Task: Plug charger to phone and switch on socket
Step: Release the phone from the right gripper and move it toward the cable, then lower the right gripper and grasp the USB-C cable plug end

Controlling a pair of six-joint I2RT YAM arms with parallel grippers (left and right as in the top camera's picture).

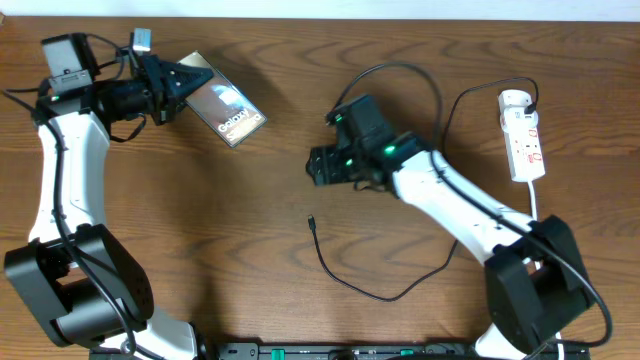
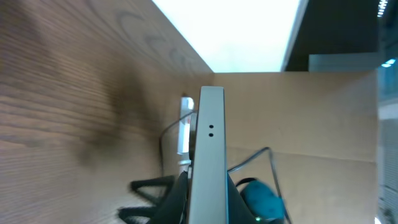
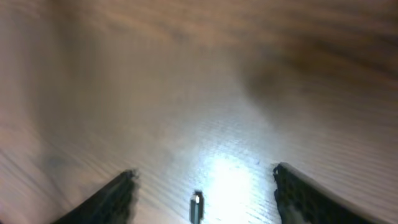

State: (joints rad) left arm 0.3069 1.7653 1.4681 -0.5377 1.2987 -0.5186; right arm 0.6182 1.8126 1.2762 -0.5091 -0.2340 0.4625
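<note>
Overhead view of a wooden counter (image 1: 250, 230) with two robot arms, white with black joints.

The left arm reaches up the 9 o'clock side. The left fingers (image 1: 195, 85), at about 10 o'clock on the counter, are shut on one end of the phone (image 1: 230, 112). The phone is a dark glossy rectangle with white lettering, and it angles away toward 4 o'clock. In the left wrist view it appears edge-on, a pale grey strip with two small holes, clamped at the bottom of the picture. No part of it touches the counter.

The right arm comes in from 5 o'clock, and the right fingers (image 1: 318, 166) sit near the counter's centre. In the right wrist view, which is blurred, they stand well apart and hold nothing. A small dark tip lies on the wood in the gap, touching neither finger.

The charger (image 1: 383, 298), a thin black cable, lies in a loose curve at 6 o'clock. Its connector tip (image 1: 311, 221) lies on the counter just at 6 o'clock of the right fingers. More thin black cable loops past the right arm's 12 o'clock side toward the socket (image 1: 522, 135), a white strip with red markings at 3 o'clock. Its thick white cord (image 1: 535, 200) trails toward 6 o'clock.
</note>
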